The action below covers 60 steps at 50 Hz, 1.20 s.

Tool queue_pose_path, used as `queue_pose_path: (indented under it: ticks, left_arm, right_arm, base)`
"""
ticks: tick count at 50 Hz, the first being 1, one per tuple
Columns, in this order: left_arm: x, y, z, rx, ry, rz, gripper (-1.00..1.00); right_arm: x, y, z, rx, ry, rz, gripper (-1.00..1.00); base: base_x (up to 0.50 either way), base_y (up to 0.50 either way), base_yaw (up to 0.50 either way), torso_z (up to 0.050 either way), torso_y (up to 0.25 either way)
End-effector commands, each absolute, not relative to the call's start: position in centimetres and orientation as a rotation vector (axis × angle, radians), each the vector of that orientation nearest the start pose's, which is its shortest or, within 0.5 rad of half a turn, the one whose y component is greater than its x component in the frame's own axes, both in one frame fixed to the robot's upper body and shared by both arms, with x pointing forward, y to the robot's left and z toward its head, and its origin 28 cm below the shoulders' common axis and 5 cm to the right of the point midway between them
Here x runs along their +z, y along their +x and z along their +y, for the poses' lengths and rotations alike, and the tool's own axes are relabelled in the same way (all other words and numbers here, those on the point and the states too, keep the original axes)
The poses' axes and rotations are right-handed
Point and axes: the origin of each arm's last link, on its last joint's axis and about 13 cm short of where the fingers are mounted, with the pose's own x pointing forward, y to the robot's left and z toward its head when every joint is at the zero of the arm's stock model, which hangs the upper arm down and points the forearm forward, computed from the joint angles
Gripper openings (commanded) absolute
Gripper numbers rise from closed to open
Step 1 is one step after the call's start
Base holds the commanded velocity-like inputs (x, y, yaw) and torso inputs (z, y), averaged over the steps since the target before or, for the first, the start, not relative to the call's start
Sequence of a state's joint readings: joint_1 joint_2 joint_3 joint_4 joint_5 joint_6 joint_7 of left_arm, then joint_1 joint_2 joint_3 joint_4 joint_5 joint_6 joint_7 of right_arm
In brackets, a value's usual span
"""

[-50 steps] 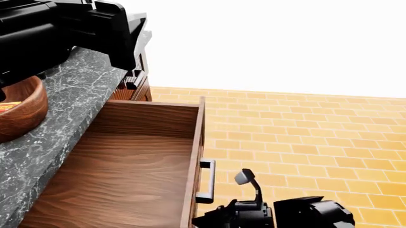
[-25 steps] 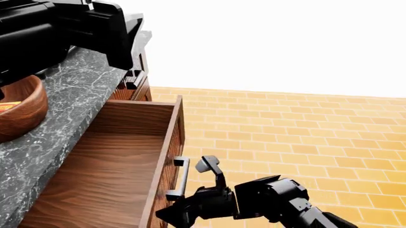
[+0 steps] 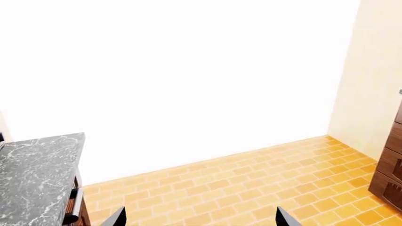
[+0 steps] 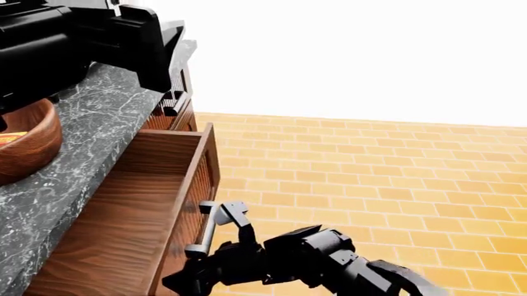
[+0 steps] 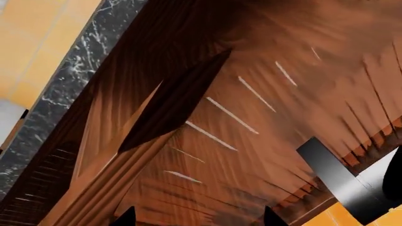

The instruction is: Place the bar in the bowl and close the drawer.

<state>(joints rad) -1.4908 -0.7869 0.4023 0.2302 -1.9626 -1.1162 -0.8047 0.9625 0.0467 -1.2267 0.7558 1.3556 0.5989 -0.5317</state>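
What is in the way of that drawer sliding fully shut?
Nothing visible. The drawer looks empty inside, and its front has only open space between it and the cabinet. The right gripper is at the drawer's front by the silver handle.

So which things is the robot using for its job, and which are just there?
Job things:
- reddish-brown wooden bowl
- open brown wood-grain drawer with silver bar handle
- black right gripper

Just there:
- grey marble countertop
- orange brick-pattern floor
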Motion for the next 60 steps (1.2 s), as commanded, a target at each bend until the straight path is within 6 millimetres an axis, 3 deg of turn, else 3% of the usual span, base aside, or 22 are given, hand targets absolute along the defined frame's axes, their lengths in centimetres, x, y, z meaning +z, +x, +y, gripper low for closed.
queue_pose_path:
  ticks: [1, 13, 28, 37, 53, 60]
  left_arm:
    - [37.2, 22.2, 25.5, -0.427, 0.007, 0.046, 1.0]
    - [37.0, 22.2, 25.7, -0.422, 0.006, 0.049, 1.0]
    - [37.2, 21.9, 25.8, -0.414, 0.009, 0.046, 1.0]
    - [37.1, 22.0, 25.5, -0.414, 0.019, 0.06, 1.0]
    - [36.9, 22.1, 25.1, -0.402, 0.042, 0.097, 1.0]
    - [36.8, 22.1, 23.7, -0.431, 0.115, 0.145, 1.0]
  right_arm:
    - [5.7, 29.8, 3.9, 1.323, 0.389, 0.948, 1.0]
    - [6.1, 29.5, 4.3, 1.32, 0.388, 0.945, 1.0]
    - [6.8, 31.4, 2.9, 1.28, 0.436, 0.933, 1.0]
    - [8.4, 30.1, -2.1, 1.24, 0.489, 0.956, 1.0]
    - [9.7, 24.2, -10.1, 1.151, 0.523, 0.936, 1.0]
    - [10.5, 21.2, -14.3, 1.023, 0.587, 0.812, 1.0]
  base:
    - [0.0, 0.0, 0.0, 0.0, 0.0]
    - [0.0, 0.0, 0.0, 0.0, 0.0]
    - [0.0, 0.0, 0.0, 0.0, 0.001]
    - [0.0, 0.0, 0.0, 0.0, 0.0]
    - [0.0, 0.0, 0.0, 0.0, 0.0]
    - [0.0, 0.0, 0.0, 0.0, 0.0]
